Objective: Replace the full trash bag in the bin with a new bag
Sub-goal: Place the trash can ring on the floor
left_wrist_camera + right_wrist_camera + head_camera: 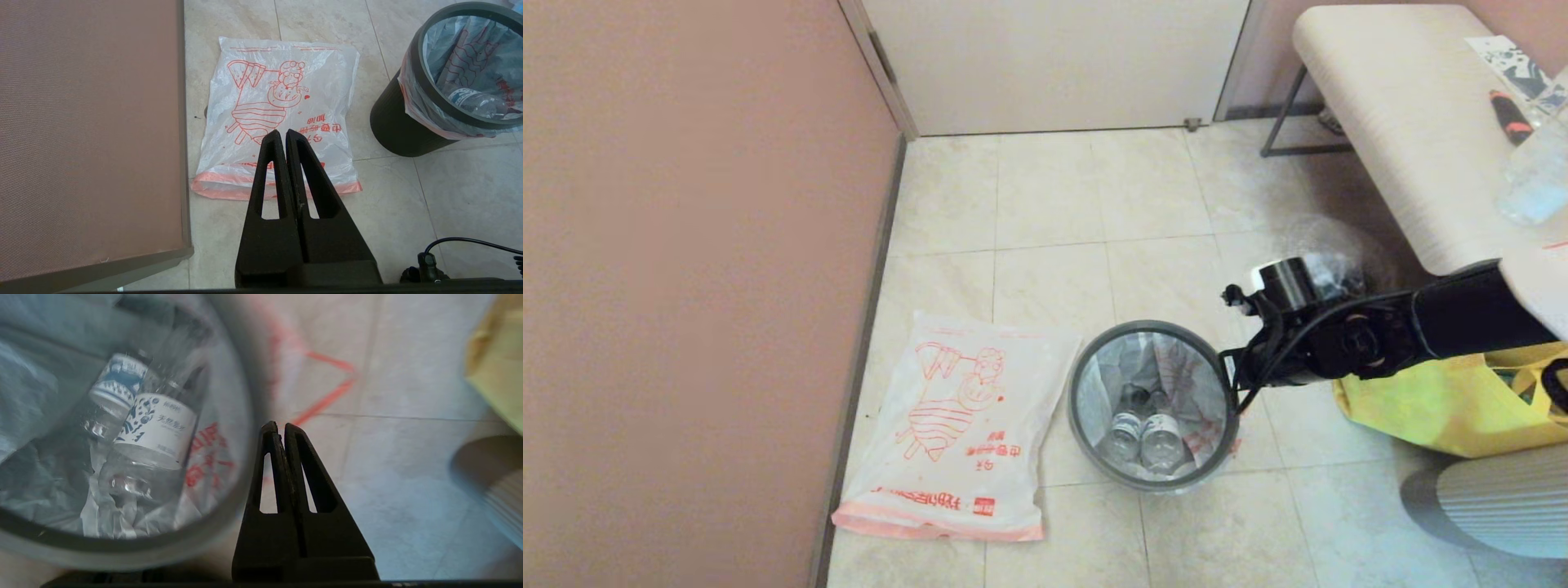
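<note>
The bin (pixel 1086 441) stands on the tiled floor (pixel 1045 204), near the middle of the head view. It is a round black bucket with a dark grey hoop (pixel 421 77) seated on its rim. The full trash bag (pixel 1176 367) is still inside it, a thin white liner with orange-red print, its edge folded out under the hoop. Two clear bottles (pixel 1143 431) with white and blue labels lie side by side at the bottom of the liner.

The new bag (pixel 956 425) lies flat on the floor just beside the bin, on the robot's left, between the bin and the pink wall (pixel 686 286). Its cartoon figure and red text face up, and its pink-orange edge band is the end nearest the robot.

The right gripper (pixel 278 425) hangs just outside the bin's rim, on the side away from the new bag. Its fingers are pressed together with nothing between them. The right arm (pixel 1380 335) reaches in from the right of the head view, level with the bin.

The left gripper (pixel 282 132) is above the floor on the near side of the new bag, fingers clenched and empty.

A yellow tote bag (pixel 1445 408) sits on the floor under the right arm. A pale bench (pixel 1405 122) stands beyond it, by a closed door (pixel 1054 57).
</note>
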{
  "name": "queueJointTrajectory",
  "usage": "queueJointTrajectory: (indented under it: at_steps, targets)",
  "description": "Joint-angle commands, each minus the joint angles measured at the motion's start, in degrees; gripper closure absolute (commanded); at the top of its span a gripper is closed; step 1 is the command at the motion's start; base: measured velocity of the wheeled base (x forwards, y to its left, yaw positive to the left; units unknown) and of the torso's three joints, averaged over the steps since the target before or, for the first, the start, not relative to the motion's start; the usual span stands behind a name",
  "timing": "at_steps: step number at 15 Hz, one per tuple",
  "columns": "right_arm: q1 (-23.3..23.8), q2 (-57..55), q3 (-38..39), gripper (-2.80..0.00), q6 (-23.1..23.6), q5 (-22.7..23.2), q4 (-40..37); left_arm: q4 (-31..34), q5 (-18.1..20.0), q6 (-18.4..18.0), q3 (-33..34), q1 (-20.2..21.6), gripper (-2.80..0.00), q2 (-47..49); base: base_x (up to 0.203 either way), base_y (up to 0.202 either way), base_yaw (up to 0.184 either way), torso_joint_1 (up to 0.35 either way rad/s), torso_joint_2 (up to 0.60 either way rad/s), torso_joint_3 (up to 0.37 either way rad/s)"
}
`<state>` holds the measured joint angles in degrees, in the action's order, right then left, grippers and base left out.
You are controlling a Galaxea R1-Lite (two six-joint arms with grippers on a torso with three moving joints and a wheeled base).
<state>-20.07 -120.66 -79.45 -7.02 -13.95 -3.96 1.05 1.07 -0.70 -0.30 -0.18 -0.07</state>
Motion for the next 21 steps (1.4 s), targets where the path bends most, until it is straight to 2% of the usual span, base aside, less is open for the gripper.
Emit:
queueJointTrajectory:
  at_steps: [1,2,3,9,10,16,21]
  targets:
    - [-0.5,-3.6,-1.2,0.0,0.0,-0.2,0.0,0.0,0.0,0.0,0.0,0.0,0.0,0.1,0.0,0.0,0.0,0.0,0.0,0.0]
    - [-0.3,-3.4,-1.5,0.0,0.0,-0.2,0.0,0.0,0.0,0.0,0.0,0.0,0.0,0.1,0.0,0.0,0.0,0.0,0.0,0.0]
    - [-0.2,-2.9,-1.7,-2.8,-0.1,-0.2,-0.2,0.0,0.0,0.0,0.0,0.0,0.0,0.1,0.0,0.0,0.0,0.0,0.0,0.0]
    - [-0.1,-4.4,-1.9,-2.8,-0.1,-0.5,0.1,0.0,0.0,0.0,0.0,0.0,0.0,0.1,0.0,0.0,0.0,0.0,0.0,0.0]
    - [0.1,-4.8,-1.9,0.0,-0.1,-0.6,0.6,0.0,0.0,0.0,0.0,0.0,0.0,0.1,0.0,0.0,0.0,0.0,0.0,0.0]
    - [0.7,-4.6,-2.9,0.0,0.0,-0.5,1.4,0.0,0.0,-0.1,0.0,0.0,0.0,0.1,0.0,0.0,0.0,0.0,0.0,0.0]
    - [-0.3,-0.1,-2.4,0.0,0.0,-1.6,-1.5,0.0,0.0,0.0,0.0,0.0,0.0,0.1,0.0,0.0,0.0,0.0,0.0,0.0]
